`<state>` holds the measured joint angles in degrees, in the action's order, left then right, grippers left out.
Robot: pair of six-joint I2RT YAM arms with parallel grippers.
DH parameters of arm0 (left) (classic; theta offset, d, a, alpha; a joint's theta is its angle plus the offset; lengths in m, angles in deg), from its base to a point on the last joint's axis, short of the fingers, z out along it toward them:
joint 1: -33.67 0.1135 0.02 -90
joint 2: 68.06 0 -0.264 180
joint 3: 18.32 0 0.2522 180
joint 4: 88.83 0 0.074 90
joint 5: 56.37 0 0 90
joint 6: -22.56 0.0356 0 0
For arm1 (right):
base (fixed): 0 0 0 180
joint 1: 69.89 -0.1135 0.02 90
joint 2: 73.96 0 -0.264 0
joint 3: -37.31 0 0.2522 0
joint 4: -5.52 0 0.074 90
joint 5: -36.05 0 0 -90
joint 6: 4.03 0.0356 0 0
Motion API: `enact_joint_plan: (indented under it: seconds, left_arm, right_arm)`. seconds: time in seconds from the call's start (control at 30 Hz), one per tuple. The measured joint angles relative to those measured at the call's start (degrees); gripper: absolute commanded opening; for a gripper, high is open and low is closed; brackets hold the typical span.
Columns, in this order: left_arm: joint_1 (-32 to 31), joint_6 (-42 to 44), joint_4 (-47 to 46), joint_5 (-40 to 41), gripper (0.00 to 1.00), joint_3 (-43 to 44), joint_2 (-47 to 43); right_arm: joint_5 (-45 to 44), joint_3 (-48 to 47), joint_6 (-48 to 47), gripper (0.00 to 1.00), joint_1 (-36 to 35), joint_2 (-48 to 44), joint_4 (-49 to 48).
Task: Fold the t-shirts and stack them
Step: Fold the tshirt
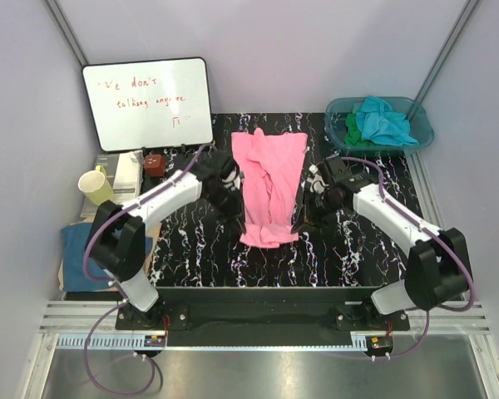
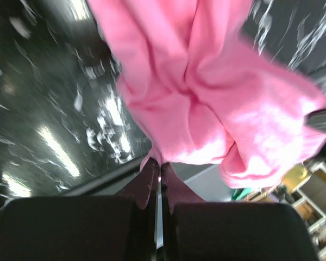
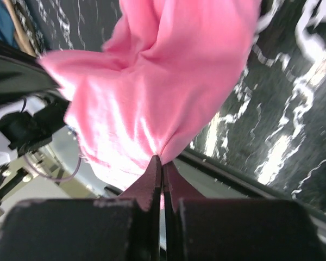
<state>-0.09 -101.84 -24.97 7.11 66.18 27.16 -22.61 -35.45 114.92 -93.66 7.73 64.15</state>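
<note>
Black marbled table (image 1: 191, 249), grey walls around. Pink t-shirt (image 1: 270, 179) lies lengthwise at centre, drawn narrow. Left gripper (image 2: 158, 166) and right gripper (image 3: 162, 163) are each clamped on a pinch of its cloth, at opposite edges.

Judged step: fold under way. The next move calls for both arms to carry the held edges over evenly.

Teal basin (image 1: 422, 133), far right, holds a turquoise shirt (image 1: 382, 120) and a green shirt (image 1: 352, 133) — neither yet folded.

The pink t-shirt (image 2: 206, 109) in my left pincer (image 2: 158, 166) looks soft, matt cloth; the worktop (image 2: 43, 98) beside it gleams glossy black.
</note>
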Motion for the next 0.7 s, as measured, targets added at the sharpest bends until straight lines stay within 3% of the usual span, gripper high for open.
enact_joint_plan:
  seconds: [0.2,0.4,0.7]
  left_arm:
    - [6.0,4.6,4.4,1.2,0.0,17.6,9.2]
    - [8.1,6.6,7.6,1.3,0.0,32.8,18.8]
    - [10.6,6.0,9.9,0.6,0.0,43.3,28.5]
  right_arm:
    - [-4.5,-9.2,-5.0,0.0,1.4,8.1,1.1]
    - [-7.9,-21.2,-10.1,0.0,3.8,19.2,1.6]
    - [-9.3,-39.4,-14.3,0.0,7.1,34.4,2.7]
